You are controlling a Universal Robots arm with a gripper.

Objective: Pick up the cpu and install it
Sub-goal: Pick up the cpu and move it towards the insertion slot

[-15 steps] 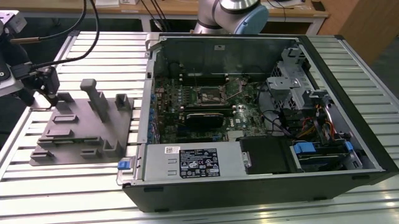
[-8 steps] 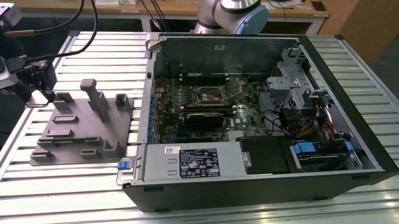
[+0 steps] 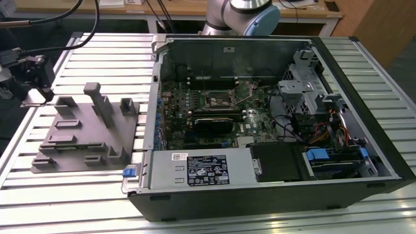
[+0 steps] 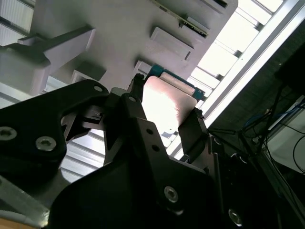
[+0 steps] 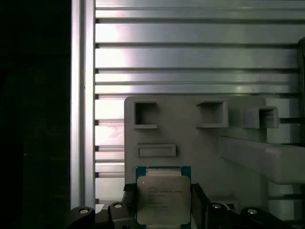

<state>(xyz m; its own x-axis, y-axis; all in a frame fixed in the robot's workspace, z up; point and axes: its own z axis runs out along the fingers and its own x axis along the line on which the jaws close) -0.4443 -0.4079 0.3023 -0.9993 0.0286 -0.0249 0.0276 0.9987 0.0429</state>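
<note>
Claw (image 5: pixel 163 202) clamps the cpu (image 5: pixel 163 195), faint print on top, over grey fixture plate (image 5: pixel 200 143).

Slatted aluminium table (image 3: pixel 78 209); wooden bench (image 3: pixel 195 9) behind; dark floor (image 3: pixel 9 136).

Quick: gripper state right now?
Gripper: closed on the cpu, held by two opposite edges over the grey fixture plate.

cpu (image 5: pixel 163 198) between the fingers of gripper (image 5: pixel 163 209), over the edge of fixture plate (image 5: pixel 200 152); plate lies on slotted table (image 5: pixel 190 62); computer case (image 3: pixel 260 122) sits beyond plate, well apart from gripper.
</note>
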